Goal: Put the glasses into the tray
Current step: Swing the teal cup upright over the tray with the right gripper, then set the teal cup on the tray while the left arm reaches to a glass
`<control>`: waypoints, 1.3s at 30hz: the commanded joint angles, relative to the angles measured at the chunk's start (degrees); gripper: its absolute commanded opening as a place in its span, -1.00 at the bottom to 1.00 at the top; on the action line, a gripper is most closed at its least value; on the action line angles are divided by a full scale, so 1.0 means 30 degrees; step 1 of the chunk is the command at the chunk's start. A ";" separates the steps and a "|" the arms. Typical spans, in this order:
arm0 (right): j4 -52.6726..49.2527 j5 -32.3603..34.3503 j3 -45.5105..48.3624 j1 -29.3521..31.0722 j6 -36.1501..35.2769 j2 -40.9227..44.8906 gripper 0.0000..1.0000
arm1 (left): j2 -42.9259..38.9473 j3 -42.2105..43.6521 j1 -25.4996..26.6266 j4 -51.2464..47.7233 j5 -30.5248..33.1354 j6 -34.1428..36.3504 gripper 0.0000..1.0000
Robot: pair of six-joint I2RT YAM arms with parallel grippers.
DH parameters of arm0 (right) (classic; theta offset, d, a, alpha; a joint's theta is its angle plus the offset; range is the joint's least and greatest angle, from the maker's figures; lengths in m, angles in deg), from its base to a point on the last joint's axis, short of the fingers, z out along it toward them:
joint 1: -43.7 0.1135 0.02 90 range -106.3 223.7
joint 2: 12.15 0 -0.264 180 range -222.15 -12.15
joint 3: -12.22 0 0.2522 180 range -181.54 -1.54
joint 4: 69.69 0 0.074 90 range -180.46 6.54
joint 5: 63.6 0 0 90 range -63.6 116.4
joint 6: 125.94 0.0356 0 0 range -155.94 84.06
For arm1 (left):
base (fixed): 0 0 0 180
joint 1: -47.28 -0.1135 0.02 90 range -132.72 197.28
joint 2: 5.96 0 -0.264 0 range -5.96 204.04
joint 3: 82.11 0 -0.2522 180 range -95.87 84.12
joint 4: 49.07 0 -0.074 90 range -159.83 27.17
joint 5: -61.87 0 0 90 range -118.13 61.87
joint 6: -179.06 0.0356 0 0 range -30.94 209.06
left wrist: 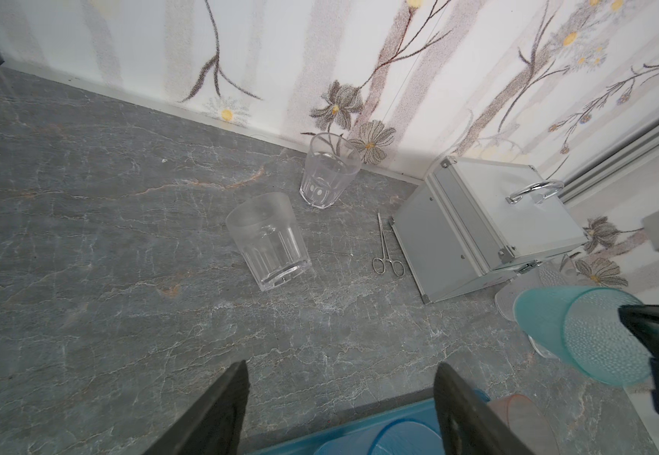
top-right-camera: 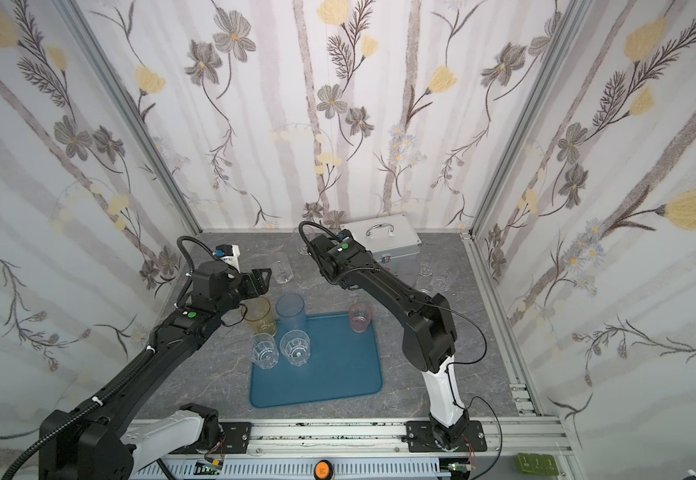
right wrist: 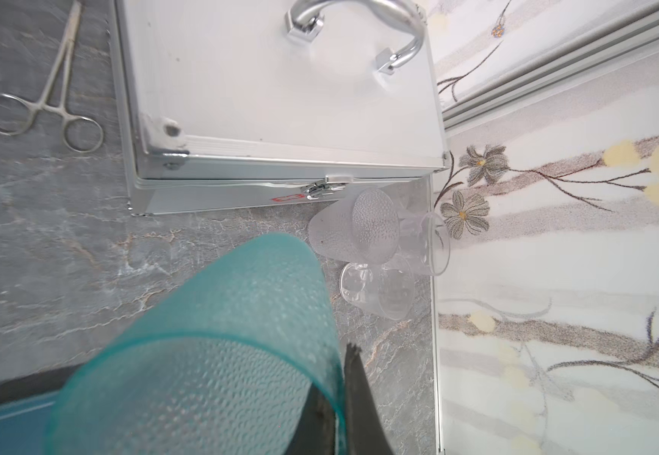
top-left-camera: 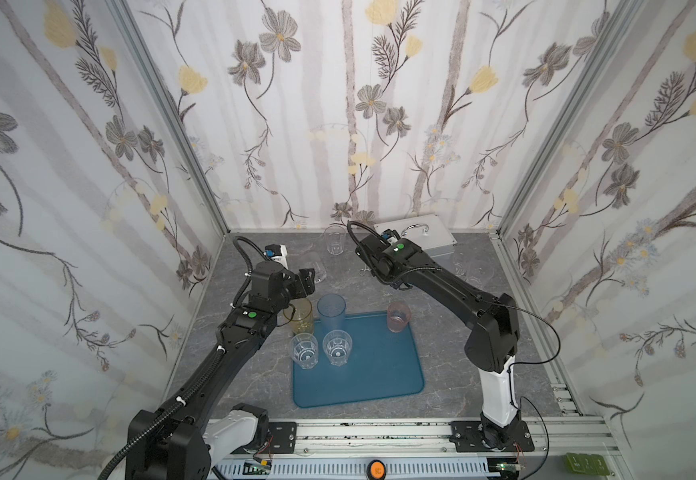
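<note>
The left arm reaches from 7 o'clock toward 11, and the left end effector (left wrist: 341, 409) is spread wide and empty above the surface (top-left-camera: 450, 382). The right arm stretches from 5 o'clock toward 12. The right end effector (right wrist: 337, 378) is pinched on the rim of one teal glass (right wrist: 221, 335), held tilted near the silver case (top-left-camera: 421, 239).

The tray (top-left-camera: 371, 374) lies at centre and carries one blue glass (top-left-camera: 331, 309), one pink glass (top-left-camera: 398, 316) and two clear glasses (top-left-camera: 337, 347). One yellow glass (top-left-camera: 300, 318) stands at its 10 o'clock corner.

Off the tray, a clear pair (left wrist: 268, 240) is at 12 o'clock and a clear trio (right wrist: 351, 224) is at 2.
</note>
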 commanded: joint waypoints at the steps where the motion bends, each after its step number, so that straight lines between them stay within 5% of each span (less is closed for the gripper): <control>1: 0.0903 -0.3620 0.0202 0.0212 -0.0185 0.1576 -0.98 | -0.0125 -0.0385 -0.0042 0.0436 0.0391 -0.0275 0.60; 5: 0.2447 -0.8376 0.1301 0.0701 0.0054 0.3481 -0.99 | -0.0168 -0.0676 -0.0074 0.0124 0.0540 -0.0163 0.75; 11: 0.4757 -1.1065 0.4566 0.1988 0.0929 0.4970 -1.00 | -0.0081 -0.1171 -0.0404 -0.0799 0.1344 0.0696 1.00; 16: 0.6708 -1.1554 0.7310 0.2153 0.1305 0.5322 -1.00 | -0.0253 -0.1152 -0.1257 -0.0984 0.1762 0.0842 1.00; 23: 0.8821 -1.2256 0.9443 0.2132 0.1149 0.4751 -1.00 | 0.0058 -0.1245 -0.2701 -0.0954 -0.0473 0.0661 1.00; 39: 0.8250 -1.1885 0.9054 0.1401 -0.0208 0.2907 -0.95 | 0.1020 -0.1823 -0.2766 -0.1072 -0.0459 0.0940 0.78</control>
